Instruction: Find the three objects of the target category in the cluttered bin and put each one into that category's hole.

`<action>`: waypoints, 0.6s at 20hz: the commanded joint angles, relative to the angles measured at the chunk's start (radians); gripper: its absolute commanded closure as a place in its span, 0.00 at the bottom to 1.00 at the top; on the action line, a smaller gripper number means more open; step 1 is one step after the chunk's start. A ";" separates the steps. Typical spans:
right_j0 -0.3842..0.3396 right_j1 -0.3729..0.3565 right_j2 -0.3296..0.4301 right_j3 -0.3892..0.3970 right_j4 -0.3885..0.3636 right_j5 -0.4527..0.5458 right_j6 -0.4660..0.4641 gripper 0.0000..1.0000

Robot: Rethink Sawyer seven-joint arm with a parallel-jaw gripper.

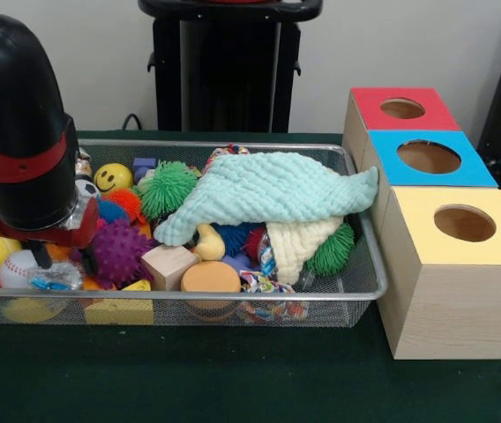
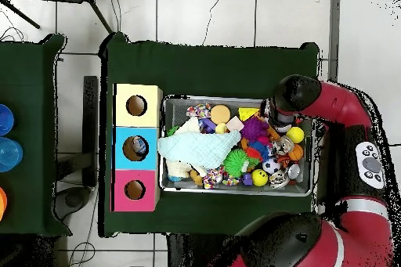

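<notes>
The silver wire-mesh bin [image 1: 233,297] sits on the green table, full of toys; it also shows in the overhead view [image 2: 167,146]. My gripper [image 1: 44,254] reaches down into the bin's left end in the front view, just above a baseball [image 1: 17,267] and a clear wrapper [image 1: 56,278]. The black and red wrist [image 1: 17,132] hides most of it. In the overhead view the wrist [image 2: 291,93] covers the gripper. Three wooden boxes with holes stand beside the bin: red [image 1: 405,107], blue [image 1: 429,157] and yellow [image 1: 462,225].
A mint cloth [image 1: 268,189] and a cream cloth [image 1: 299,242] lie over the bin's right half in the front view. Around them lie green spiky balls [image 1: 168,187], a purple spiky ball [image 1: 118,249], a smiley ball [image 1: 113,177], a wooden cube [image 1: 168,264] and an orange disc [image 1: 210,278].
</notes>
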 commanded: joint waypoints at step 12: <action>-0.032 -0.182 0.001 0.329 -0.008 -0.259 0.055 0.00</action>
